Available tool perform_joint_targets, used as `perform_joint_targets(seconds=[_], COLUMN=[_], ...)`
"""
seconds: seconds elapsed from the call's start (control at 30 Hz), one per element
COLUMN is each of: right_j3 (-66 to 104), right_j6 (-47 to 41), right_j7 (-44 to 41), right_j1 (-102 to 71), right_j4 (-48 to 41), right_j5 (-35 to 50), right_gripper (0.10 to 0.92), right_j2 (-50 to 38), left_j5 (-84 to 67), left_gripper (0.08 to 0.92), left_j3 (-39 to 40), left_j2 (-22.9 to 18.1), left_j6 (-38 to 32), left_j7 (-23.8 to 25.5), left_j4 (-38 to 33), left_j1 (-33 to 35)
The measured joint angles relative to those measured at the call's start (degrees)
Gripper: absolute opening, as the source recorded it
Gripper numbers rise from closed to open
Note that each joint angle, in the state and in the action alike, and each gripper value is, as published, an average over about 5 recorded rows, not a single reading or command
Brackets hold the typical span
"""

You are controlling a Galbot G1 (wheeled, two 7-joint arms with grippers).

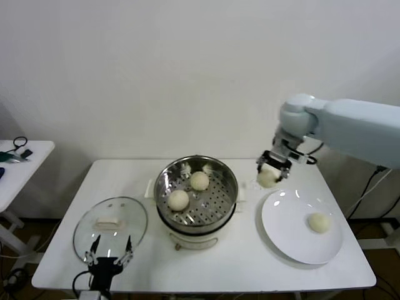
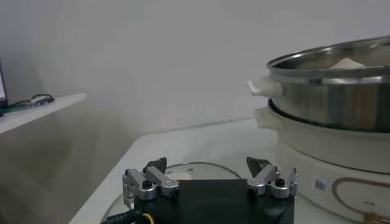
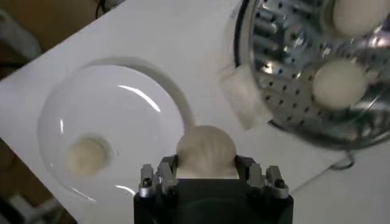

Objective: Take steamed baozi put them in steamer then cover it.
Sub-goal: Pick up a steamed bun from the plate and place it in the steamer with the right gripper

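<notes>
The steamer (image 1: 164, 184) stands mid-table, a shiny pot on a white base, with two baozi (image 1: 199, 180) (image 1: 178, 199) on its perforated tray. My right gripper (image 1: 269, 172) is shut on a third baozi (image 1: 267, 178), held in the air between the steamer's right handle and the white plate (image 1: 284, 231). In the right wrist view that baozi (image 3: 206, 151) sits between the fingers above the table. Another baozi (image 1: 319, 222) lies on the plate. The glass lid (image 1: 87, 231) lies flat at front left. My left gripper (image 1: 110, 255) hangs open just over its near edge.
A side table (image 1: 25, 164) with cables stands off to the left. The steamer's white handle (image 3: 244, 97) juts toward the plate. The wall runs close behind the table. In the left wrist view the steamer (image 2: 332, 103) rises beyond the lid (image 2: 195, 169).
</notes>
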Motion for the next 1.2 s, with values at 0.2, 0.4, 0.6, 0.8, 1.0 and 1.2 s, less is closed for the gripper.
perform_joint_targets(seconds=[0.2, 0.4, 0.6, 0.8, 1.0, 1.2], right_j3=[2.68, 4.73, 5.97, 6.19, 6.33, 6.30], right_j6=[3.49, 5.01, 5.57, 5.64, 5.56, 5.33], right_j7=[-0.83, -1.64, -2.20, -2.47, -2.58, -2.64], right_j1=[-0.69, -3.46, -7.25, -10.15, -12.27, -13.55], right_j4=[-0.15, -0.47, -0.33, 0.28, 0.79, 0.76], right_j5=[-2.22, -5.16, -7.39, -8.20, -8.47, -8.49], right_gripper=[0.636, 0.636, 0.636, 0.636, 0.636, 0.646], right_j2=[7.00, 13.21, 17.69, 19.97, 21.05, 21.56], left_j5=[0.00, -0.49, -1.12, -1.37, -1.44, -1.43], left_gripper=[0.823, 0.823, 0.823, 0.823, 0.823, 0.823], left_j3=[-0.56, -1.16, -1.83, -1.91, -1.89, -1.84], left_j2=[0.23, 0.35, 0.57, 0.58, 0.58, 0.58], left_j6=[-0.39, -0.88, -1.00, -0.96, -0.86, -0.78], left_j7=[0.01, 0.01, 0.00, 0.00, 0.01, 0.01], left_j4=[-0.21, -0.21, -0.22, -0.16, 0.30, 0.63], left_j1=[0.75, 1.48, 1.71, 1.61, 1.37, 1.13])
